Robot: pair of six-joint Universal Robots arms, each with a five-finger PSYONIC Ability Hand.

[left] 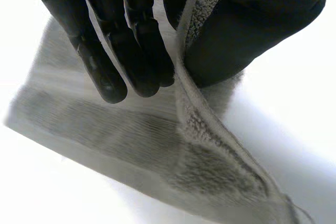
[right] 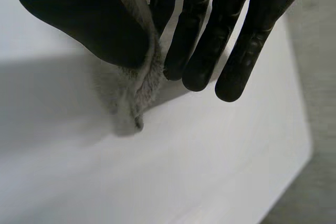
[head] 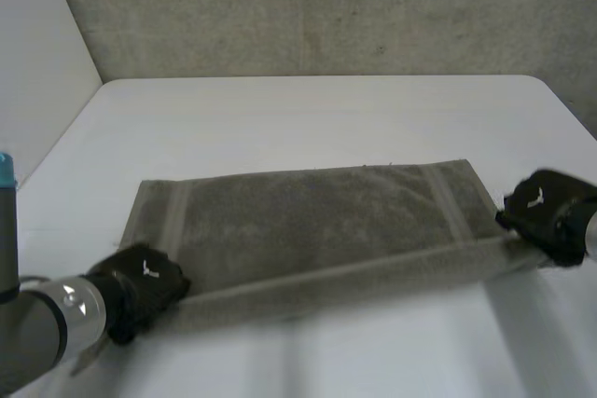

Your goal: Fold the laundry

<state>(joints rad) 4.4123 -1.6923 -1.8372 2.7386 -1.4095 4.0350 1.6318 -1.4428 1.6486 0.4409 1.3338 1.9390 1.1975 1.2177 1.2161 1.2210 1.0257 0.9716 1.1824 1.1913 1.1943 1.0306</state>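
The near corners of the grey towel (head: 317, 216) are pinched, thumb against fingers, by the left hand (head: 145, 288) and right hand (head: 546, 213).

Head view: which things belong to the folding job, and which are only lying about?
Job: grey towel; left hand, pinching the towel's near left corner; right hand, pinching its near right corner.
Not the job: white table; grey wall behind it.
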